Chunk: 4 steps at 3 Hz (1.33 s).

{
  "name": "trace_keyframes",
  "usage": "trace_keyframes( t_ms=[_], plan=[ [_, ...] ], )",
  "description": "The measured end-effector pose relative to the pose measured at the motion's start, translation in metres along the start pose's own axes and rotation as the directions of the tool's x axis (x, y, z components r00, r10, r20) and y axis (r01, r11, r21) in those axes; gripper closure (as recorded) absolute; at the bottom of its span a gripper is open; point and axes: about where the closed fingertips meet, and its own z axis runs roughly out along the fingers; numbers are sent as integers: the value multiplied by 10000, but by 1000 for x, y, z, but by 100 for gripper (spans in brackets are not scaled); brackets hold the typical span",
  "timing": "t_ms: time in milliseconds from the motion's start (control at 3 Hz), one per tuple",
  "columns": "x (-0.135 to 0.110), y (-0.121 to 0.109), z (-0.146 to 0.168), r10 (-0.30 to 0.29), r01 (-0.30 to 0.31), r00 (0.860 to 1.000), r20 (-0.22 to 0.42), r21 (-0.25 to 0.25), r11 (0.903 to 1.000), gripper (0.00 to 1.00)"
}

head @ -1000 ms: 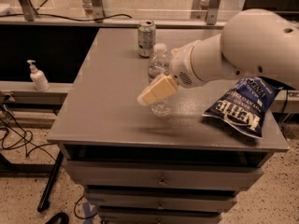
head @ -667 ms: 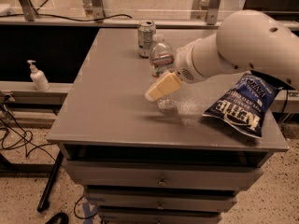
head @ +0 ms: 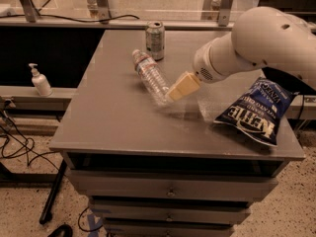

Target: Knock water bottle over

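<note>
You get warm, fairly dim light from above: the table (head: pixel 108 127) shows a pale sheen beside the gripper (head: pixel 177 88), which hangs mid-table by the bottle (head: pixel 149 74). Under the table's front edge a narrow band lies in deep shadow.

1. We look down from above and in front of the grey drawer cabinet (head: pixel 123 127), facing its far edge at 12 o'clock, at middling range.
2. Ours is the only view; the arm (head: pixel 256 43) enters from 2 o'clock, and the gripper (head: pixel 177 89) hangs near frame centre.
</note>
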Motion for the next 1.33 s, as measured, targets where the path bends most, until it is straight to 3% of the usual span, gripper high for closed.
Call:
trace_keyframes(
  t_ms=[667,1333],
  plan=[
    [23,-11,3,99,-106,9990,-447,-136,9999,0],
    [44,-39,-25,136,-191,9991,-399,-1408,9899,0]
  ],
)
